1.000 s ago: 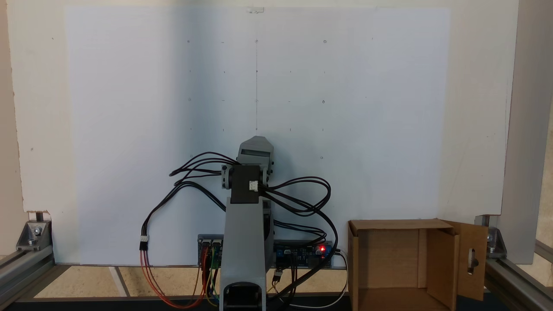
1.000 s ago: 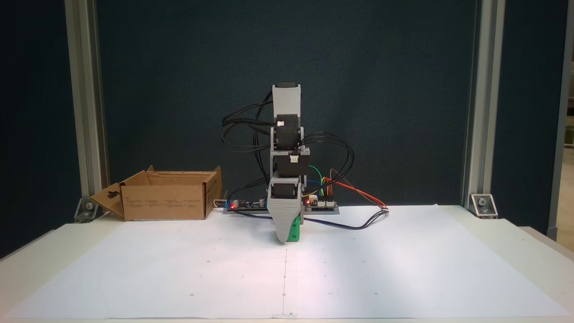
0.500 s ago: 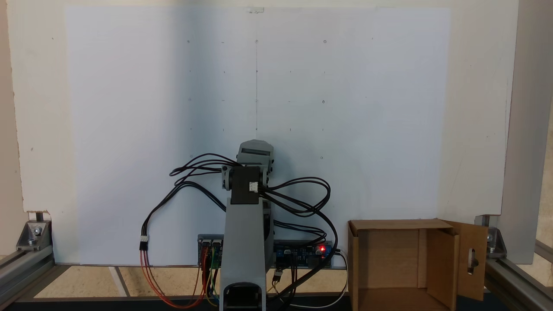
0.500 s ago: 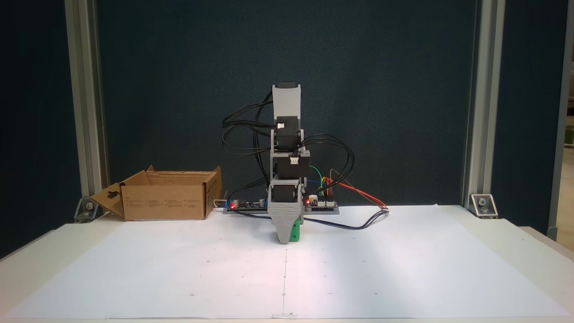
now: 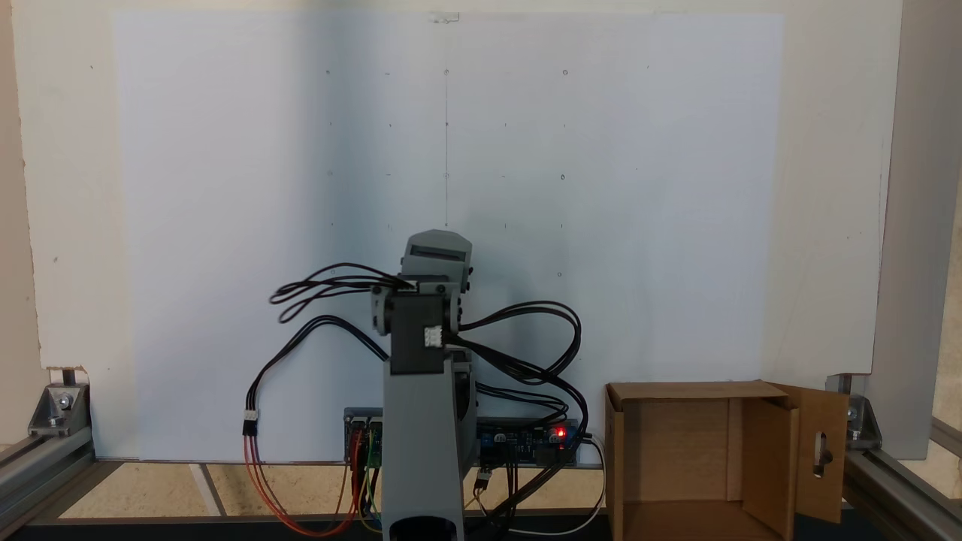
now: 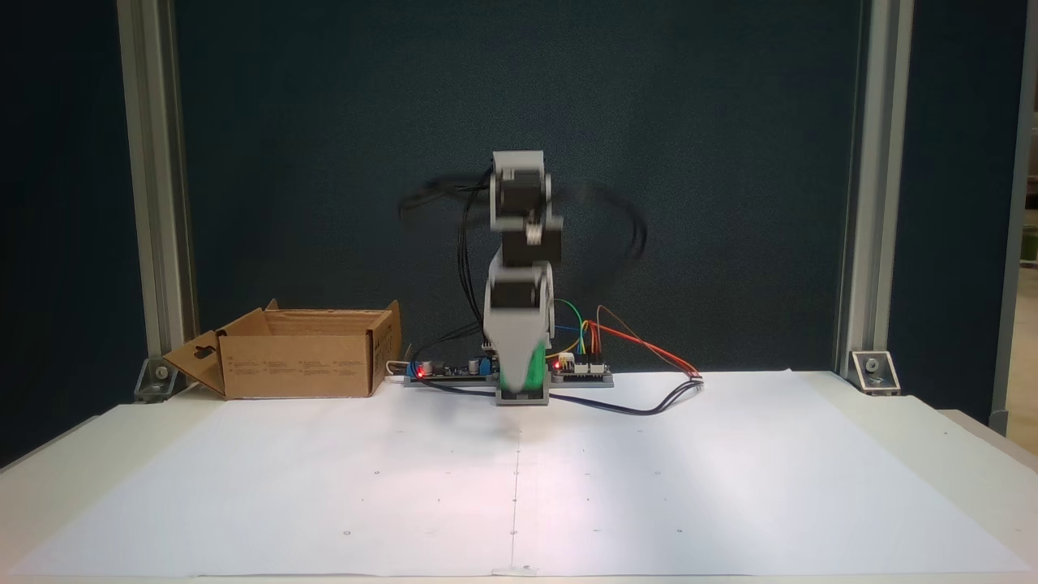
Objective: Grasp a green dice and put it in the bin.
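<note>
We see even, soft light on the white paper (image 5: 601, 188) in both fixed views, its left part dimmer from above. From the front, the arm (image 6: 519, 276) and its cables (image 6: 616, 227) smear with motion blur against a dark backdrop (image 6: 730, 162); everything else stays sharp.

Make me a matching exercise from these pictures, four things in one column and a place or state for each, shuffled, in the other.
Things
1. small bright green dice
2. brown corrugated cardboard box
3. grey plastic gripper
4. white paper sheet

Places or states
A. spread flat over the table, marked with small dots
B. standing open at the table's back left in the front fixed view
C. motion-blurred, above the sheet
D. seen beside the gripper's grey jaw, off the paper

Pairs: 1-D, 2-B, 3-C, 4-A
</note>
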`<state>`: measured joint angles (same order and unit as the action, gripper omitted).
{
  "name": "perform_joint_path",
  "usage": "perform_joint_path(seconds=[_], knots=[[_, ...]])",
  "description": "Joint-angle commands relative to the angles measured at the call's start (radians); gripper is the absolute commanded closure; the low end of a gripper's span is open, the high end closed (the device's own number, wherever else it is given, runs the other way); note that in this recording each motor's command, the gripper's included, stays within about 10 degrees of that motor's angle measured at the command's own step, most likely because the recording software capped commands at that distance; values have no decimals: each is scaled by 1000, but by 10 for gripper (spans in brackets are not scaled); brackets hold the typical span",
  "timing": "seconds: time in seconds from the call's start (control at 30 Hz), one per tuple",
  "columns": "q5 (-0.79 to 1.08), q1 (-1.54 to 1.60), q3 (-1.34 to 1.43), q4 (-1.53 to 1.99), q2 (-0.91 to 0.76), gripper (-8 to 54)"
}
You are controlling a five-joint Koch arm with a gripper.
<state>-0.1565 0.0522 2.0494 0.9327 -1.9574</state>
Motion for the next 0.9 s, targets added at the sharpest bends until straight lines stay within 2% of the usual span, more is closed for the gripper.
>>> perform_joint_path(seconds=[0.0,0.23,0.3,0.87], knots=[[-69,25,-156,162,-21,339],[-67,-8,-609,506,-21,339],[-54,-74,-609,503,-20,339],[575,-1026,-618,-101,38,339]])
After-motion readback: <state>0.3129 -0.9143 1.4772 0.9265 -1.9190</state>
